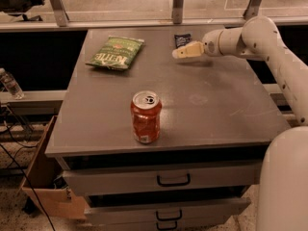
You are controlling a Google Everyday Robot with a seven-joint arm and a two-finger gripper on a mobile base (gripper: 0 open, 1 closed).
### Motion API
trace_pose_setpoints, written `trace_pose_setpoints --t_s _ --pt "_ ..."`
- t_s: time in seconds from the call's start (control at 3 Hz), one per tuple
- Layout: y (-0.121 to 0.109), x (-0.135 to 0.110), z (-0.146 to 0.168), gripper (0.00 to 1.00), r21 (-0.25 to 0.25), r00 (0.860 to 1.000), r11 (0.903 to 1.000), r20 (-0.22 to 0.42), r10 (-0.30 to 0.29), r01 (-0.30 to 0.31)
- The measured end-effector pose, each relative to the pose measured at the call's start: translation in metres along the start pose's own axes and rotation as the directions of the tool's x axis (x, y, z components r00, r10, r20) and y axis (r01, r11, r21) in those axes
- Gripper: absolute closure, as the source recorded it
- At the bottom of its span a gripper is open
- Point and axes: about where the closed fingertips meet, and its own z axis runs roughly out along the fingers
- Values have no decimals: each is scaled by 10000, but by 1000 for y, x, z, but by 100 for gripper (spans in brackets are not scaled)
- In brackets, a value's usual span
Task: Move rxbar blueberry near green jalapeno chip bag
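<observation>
The rxbar blueberry (182,39), a small dark wrapper, lies flat near the back edge of the grey table (216,109), right of centre. My gripper (183,52) reaches in from the right and hovers low over the table just in front of the bar, pointing left; whether it touches the bar I cannot tell. The green jalapeno chip bag (115,53) lies flat at the back left, well to the left of the bar and the gripper.
An orange soda can (146,117) stands upright near the table's front middle. Drawers (173,179) sit below the front edge. A metal rail runs behind the table. A cardboard box (45,186) is on the floor at the left.
</observation>
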Motion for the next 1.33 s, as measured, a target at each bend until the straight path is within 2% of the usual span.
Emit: trace_pose_setpoints --t_s 0.33,1.0,1.33 --pt "2 1 2 17 -116 10000 9999 4 26 -26" --pt "4 4 4 63 -260 9999 9996 -49 112 -114" --pt "5 -1 2 87 -280 10000 9996 -31 -58 57"
